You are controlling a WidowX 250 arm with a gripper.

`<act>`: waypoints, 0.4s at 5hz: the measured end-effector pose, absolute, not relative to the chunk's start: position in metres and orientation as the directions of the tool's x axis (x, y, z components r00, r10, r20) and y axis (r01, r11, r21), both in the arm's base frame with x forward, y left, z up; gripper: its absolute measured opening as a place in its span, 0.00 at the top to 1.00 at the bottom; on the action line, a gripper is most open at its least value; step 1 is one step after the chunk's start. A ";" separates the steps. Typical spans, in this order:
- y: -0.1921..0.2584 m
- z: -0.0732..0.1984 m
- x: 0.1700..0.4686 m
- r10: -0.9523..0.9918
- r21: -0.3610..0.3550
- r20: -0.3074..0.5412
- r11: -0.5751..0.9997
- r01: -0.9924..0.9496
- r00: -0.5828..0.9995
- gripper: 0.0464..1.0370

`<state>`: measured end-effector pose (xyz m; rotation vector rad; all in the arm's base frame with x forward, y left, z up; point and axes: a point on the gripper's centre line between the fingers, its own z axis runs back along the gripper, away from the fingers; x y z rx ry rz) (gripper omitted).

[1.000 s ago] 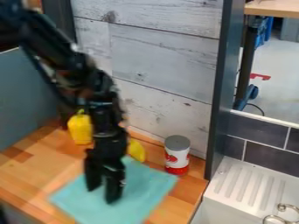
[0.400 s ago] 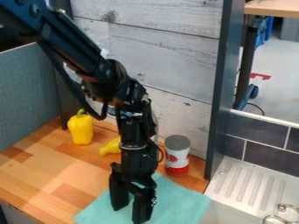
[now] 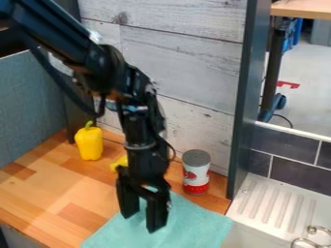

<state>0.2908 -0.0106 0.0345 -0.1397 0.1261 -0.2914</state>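
Note:
The gripper (image 3: 142, 222) hangs over the upper left part of a teal cloth (image 3: 194, 223), its two black fingers apart with nothing seen between them. The cloth lies on the wooden counter and runs out of view at the bottom edge. Behind the gripper is a yellow object (image 3: 118, 163), mostly hidden by the arm. A yellow bell pepper (image 3: 89, 141) stands upright farther left, near the back. To the right of the gripper, just behind the cloth, a white and red can (image 3: 196, 172) with a grey top stands upright.
A whitewashed plank wall (image 3: 188, 63) rises behind the counter (image 3: 45, 193), with a blue-grey panel (image 3: 29, 101) at left. A dark post (image 3: 249, 97) stands right of the can. Beyond it are a white ridged drainboard (image 3: 271, 203) and a metal faucet part (image 3: 311, 240).
Since the first frame, the cloth has shifted right and toward the bottom edge, and the gripper has moved right overall. Between the last two frames the gripper rose slightly and shifted left; the cloth stayed put.

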 end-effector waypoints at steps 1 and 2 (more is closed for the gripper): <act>0.002 0.057 0.289 -0.226 -0.139 -0.058 0.966 0.216 0.973 0.04; 0.009 0.095 0.277 -0.202 -0.100 -0.038 0.975 0.197 0.979 0.04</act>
